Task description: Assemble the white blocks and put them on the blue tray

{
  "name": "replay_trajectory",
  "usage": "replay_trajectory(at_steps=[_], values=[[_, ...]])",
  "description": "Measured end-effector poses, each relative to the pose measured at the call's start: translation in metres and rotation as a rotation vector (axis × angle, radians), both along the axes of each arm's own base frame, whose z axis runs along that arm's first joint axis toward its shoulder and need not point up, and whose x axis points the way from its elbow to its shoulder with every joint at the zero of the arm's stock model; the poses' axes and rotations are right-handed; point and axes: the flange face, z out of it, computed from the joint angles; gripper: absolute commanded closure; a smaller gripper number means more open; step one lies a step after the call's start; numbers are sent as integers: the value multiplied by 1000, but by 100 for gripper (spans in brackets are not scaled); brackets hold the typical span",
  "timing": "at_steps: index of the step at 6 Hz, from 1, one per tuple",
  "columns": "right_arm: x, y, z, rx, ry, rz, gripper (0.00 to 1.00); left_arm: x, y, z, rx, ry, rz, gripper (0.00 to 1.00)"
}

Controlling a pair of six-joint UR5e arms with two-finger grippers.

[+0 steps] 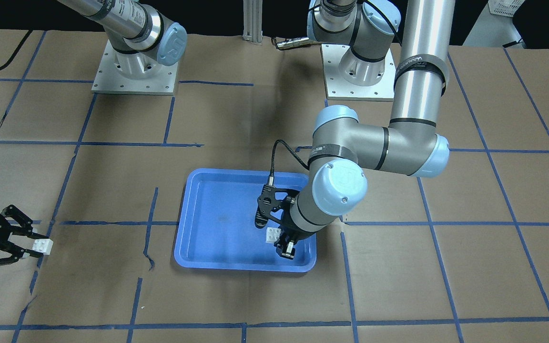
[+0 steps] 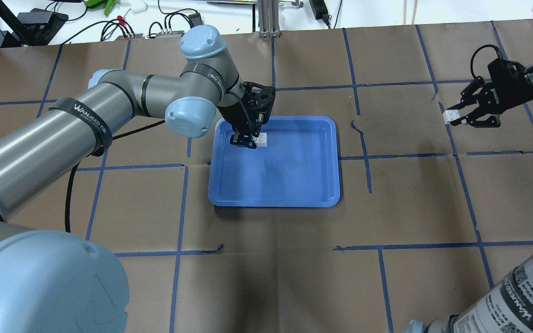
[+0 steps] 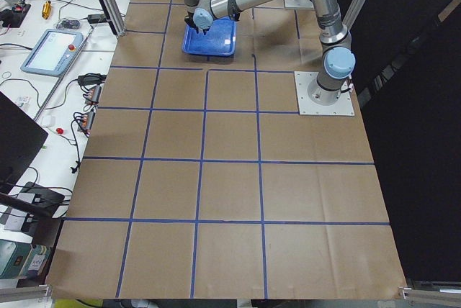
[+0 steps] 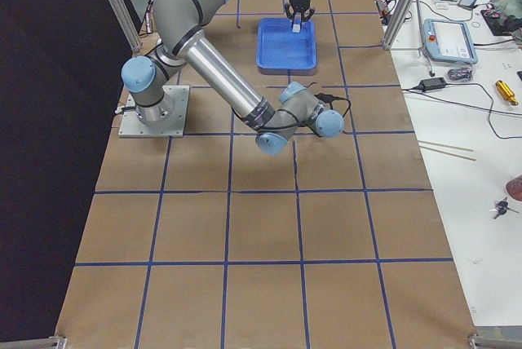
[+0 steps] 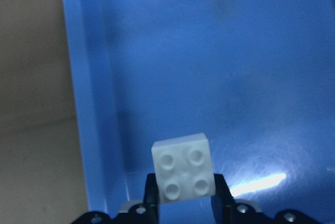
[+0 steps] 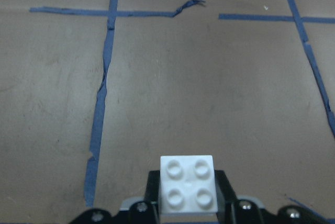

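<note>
The blue tray point(image 2: 289, 185) lies mid-table, and also shows in the front view point(image 1: 217, 238). My left gripper point(image 2: 249, 140) is over the tray's far left corner, shut on one white block point(image 2: 261, 138). The left wrist view shows that block point(image 5: 184, 173) studs-up between the fingertips, close above the tray floor point(image 5: 235, 77). My right gripper point(image 2: 460, 120) is far off to the right over the bare paper, shut on the other white block point(image 2: 451, 115). That block also shows in the right wrist view point(image 6: 187, 183) and the front view point(image 1: 43, 246).
Brown paper with a grid of blue tape lines point(image 2: 363, 152) covers the table. The arm bases point(image 1: 134, 71) stand at the robot's edge. Cables, a teach pendant point(image 3: 54, 49) and tools lie on the side benches beyond the table.
</note>
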Motion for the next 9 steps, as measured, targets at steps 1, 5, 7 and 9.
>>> replay_trajectory(at_steps=[1,5,7,9], values=[[8,6,18,-1,-35,1,87,-4,14,-9,16,-14,-7,81],[83,67,31,15,-120,68,86,-7,46,-47,-6,-27,68,2],[111,94,24,17,-168,58,86,-9,44,-39,-22,-23,67,2],[142,99,19,21,-171,91,86,-3,45,21,-8,-30,86,2]])
